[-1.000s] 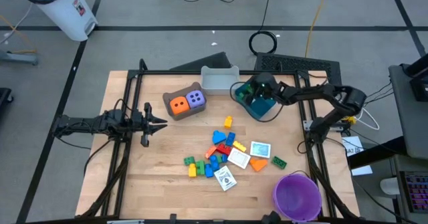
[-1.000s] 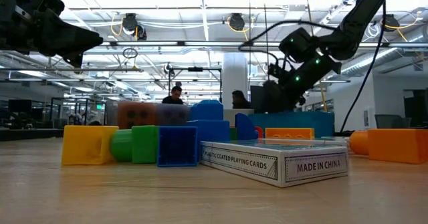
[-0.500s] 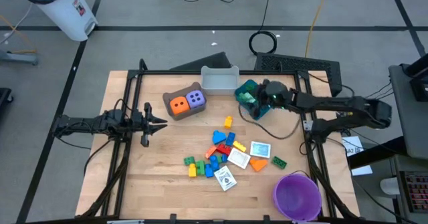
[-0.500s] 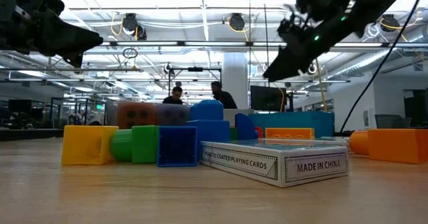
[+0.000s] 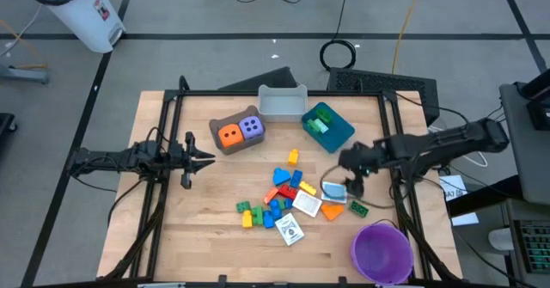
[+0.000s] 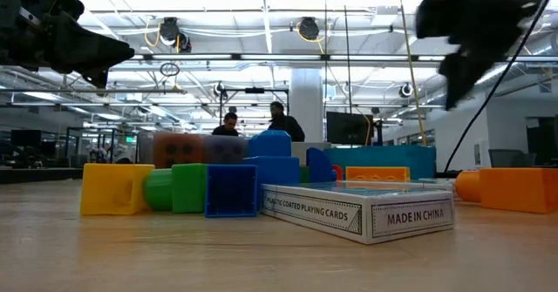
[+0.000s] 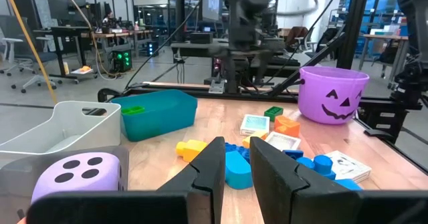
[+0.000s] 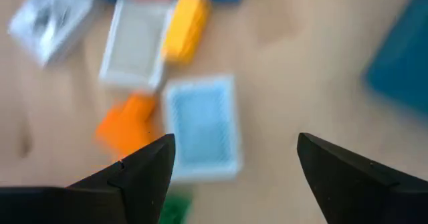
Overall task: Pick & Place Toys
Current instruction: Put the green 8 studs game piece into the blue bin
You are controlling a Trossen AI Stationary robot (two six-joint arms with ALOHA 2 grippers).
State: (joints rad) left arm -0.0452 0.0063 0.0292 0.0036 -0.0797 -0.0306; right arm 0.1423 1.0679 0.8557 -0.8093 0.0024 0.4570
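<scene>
An orange die [image 5: 229, 135] and a purple die [image 5: 251, 127] sit in the brown bin [image 5: 225, 147]. Small bricks [image 5: 279, 193] and white cards [image 5: 307, 204] lie scattered mid-table. A green brick [image 5: 320, 125] lies in the teal bin [image 5: 337, 135]. My right gripper [image 5: 351, 178] hangs open above a blue-backed card [image 8: 200, 127] and an orange brick [image 8: 127, 127], pointing steeply down, with nothing between its fingers. My left gripper [image 5: 206, 158] waits level at the table's left, slightly open and empty; its wrist view shows its fingers [image 7: 210, 167] close together.
A grey bin [image 5: 282, 103] stands at the far edge beside the teal bin. A purple pail [image 5: 380, 252] sits at the near right corner. A playing-card box [image 5: 290, 229] lies near the pile's front. Bare wood lies on the near left.
My right gripper has risen out of the teal bin, swung toward the table's near and right edges, and tipped steeply downward; it now hangs over the cards. The green brick stays in the teal bin.
</scene>
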